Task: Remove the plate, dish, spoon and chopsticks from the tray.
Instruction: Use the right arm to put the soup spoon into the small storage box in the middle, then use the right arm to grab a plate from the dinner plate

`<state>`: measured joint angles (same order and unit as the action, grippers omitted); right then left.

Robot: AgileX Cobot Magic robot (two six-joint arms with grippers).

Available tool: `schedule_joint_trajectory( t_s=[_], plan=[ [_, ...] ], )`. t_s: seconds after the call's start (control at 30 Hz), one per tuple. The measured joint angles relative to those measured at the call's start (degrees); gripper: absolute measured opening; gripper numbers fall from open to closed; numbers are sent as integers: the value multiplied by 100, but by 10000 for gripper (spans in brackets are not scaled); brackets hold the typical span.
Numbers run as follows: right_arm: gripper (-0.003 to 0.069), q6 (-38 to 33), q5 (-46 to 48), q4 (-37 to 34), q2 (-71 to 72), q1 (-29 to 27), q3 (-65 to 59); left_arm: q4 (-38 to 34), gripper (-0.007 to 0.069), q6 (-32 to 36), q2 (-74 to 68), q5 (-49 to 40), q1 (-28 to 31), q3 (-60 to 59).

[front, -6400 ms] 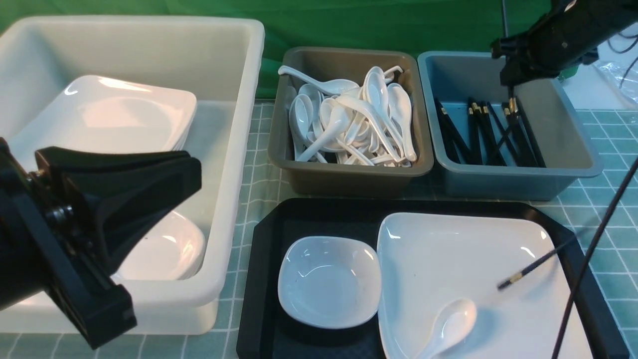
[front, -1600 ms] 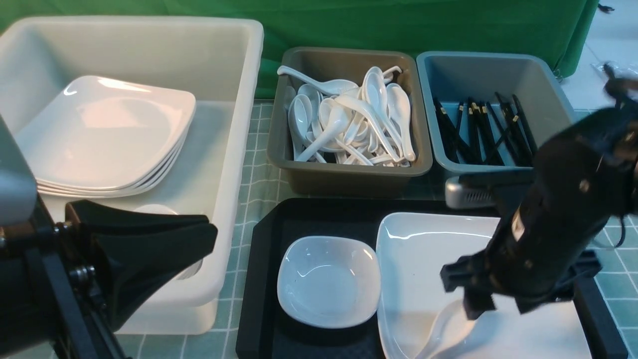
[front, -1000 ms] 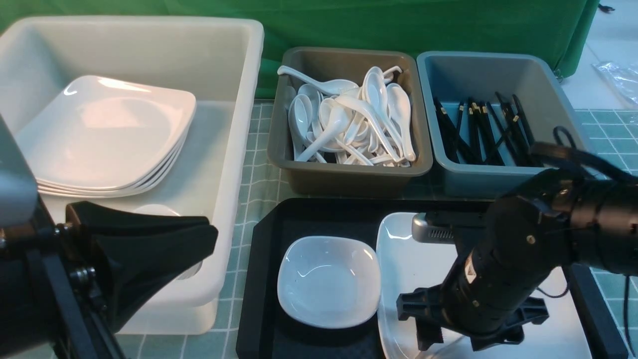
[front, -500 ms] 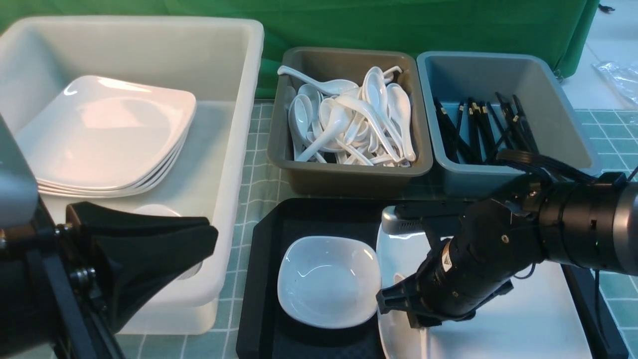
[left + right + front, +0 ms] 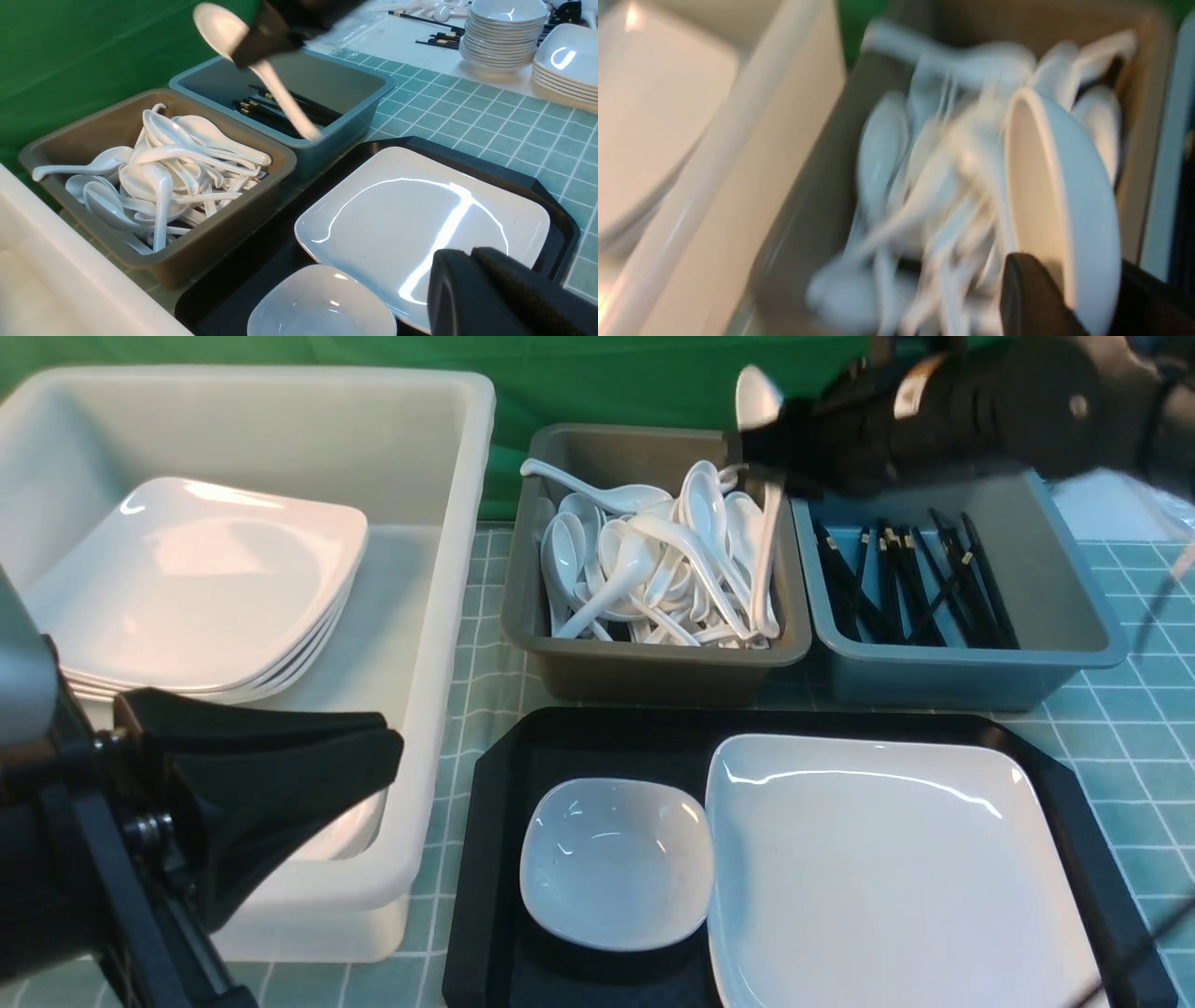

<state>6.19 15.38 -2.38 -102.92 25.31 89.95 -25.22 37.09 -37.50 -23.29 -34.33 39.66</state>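
White spoon [image 5: 754, 396] hangs clamped in the right gripper's [image 5: 767, 439] fingers above the brown spoon tub [image 5: 653, 674]. Plate [image 5: 887, 868] and dish [image 5: 616, 863] sit on the tray [image 5: 495, 859]. The left gripper's [image 5: 469, 256] fingers are together.

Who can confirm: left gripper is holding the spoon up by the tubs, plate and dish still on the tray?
One slip: the right gripper holds the spoon, not the left gripper, which holds nothing. The front view shows it. The rest stands: spoon up by the tubs, plate and dish still on the tray.
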Motion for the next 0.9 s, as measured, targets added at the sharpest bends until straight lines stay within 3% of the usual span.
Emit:
schedule_joint_trajectory(
  t_s=[0.07, 0.23, 0.33, 0.4, 0.53, 0.63, 0.7, 0.83, 0.9],
  plan=[
    [174, -126, -56, 0, -797, -179, 858, 0, 17, 8, 0, 11, 0, 0],
    [202, -110, 83, 0, -1590, -347, 1552, 0, 17, 10, 0, 11, 0, 0],
    [373, -110, 319, 0, -1912, -450, 1744, 0, 17, 10, 0, 11, 0, 0],
    [449, -124, 406, 6, -1917, -455, 1764, 0, 17, 10, 0, 11, 0, 0],
    [493, -129, 534, 6, -1768, -455, 1791, 0, 17, 5, 0, 11, 0, 0],
    [421, -434, 1339, 7, -1284, -438, 1791, 0, 17, 5, -8, -20, 0, 0],
    [340, -711, 2054, 18, -970, -397, 1791, 0, 17, 5, -24, -76, 0, 0],
    [97, -1061, 3964, 201, -118, -31, 1413, 43, 17, 5, -74, -220, 0, 0],
    [57, -971, 4322, 435, 181, 252, 934, 56, 17, 5, -85, -241, 0, 0]
  ],
)
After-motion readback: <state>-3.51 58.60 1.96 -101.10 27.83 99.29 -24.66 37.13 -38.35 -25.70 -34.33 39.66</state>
